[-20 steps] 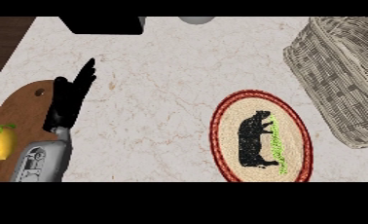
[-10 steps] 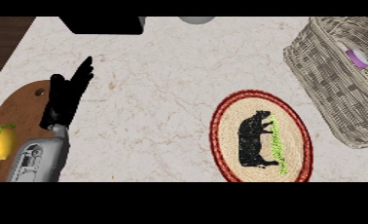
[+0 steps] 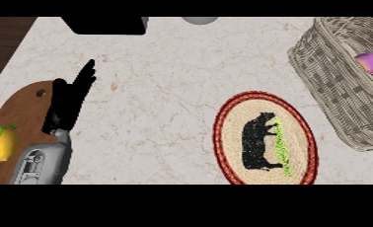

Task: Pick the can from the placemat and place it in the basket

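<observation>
Left hand [image 3: 70, 100] shows at the lower left, fingers straight and together, pointing up, resting over the edge of a wooden cutting board [image 3: 25, 117]; it holds nothing. A yellow lemon [image 3: 7, 142] sits on that board at the view's left edge. Right hand is not in view.

Mid-right on the tabletop [image 3: 167, 78] lies the oval placemat [image 3: 264, 138], red-rimmed with a black animal print and a green streak; no can stands on it. Farther right, the wicker basket [image 3: 328, 73] holds a purple-pink object [image 3: 365, 61] at the frame edge, likely the can, though too little shows to be sure.

Judgement: the placing step looks done or nearly done. Next move calls only for confirming the can rests inside the basket and retracting the right arm, if it is up there.

At the far edge sit a black object [image 3: 104, 24] and a grey round thing [image 3: 200, 19].
</observation>
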`<state>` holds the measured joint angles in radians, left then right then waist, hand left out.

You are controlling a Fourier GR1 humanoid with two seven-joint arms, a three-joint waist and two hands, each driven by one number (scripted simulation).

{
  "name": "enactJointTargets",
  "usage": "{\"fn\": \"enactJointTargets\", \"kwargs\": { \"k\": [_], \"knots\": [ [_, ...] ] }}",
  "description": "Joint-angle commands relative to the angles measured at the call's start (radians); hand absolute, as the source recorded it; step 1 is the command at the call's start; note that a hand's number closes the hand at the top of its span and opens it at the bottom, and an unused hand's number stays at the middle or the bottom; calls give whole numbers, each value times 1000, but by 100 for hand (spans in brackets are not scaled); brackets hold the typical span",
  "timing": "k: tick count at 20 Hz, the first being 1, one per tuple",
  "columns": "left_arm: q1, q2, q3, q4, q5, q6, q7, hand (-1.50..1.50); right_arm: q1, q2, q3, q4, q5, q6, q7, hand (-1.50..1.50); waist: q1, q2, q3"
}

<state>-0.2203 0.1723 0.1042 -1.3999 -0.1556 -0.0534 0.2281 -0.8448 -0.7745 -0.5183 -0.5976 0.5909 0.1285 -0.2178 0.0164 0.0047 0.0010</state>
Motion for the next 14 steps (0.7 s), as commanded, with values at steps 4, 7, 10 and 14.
{"fn": "enactJointTargets", "kwargs": {
  "k": [4,7,10,14],
  "knots": [
    [-6,12,14,-11,9,-6,37,0,-25,-120,-128,73,-87,-48,55,-150,-5,-1,0],
    [13,48,27,-4,17,-39,-1,0,26,-190,-204,165,-140,-20,24,-150,-3,1,1],
    [13,12,1,-55,7,-13,29,0,88,-313,-231,249,-151,64,-19,-150,2,3,2],
    [-33,-10,5,15,-12,24,8,0,156,-403,-280,317,-196,151,-114,-150,-11,7,3]
  ]
}}
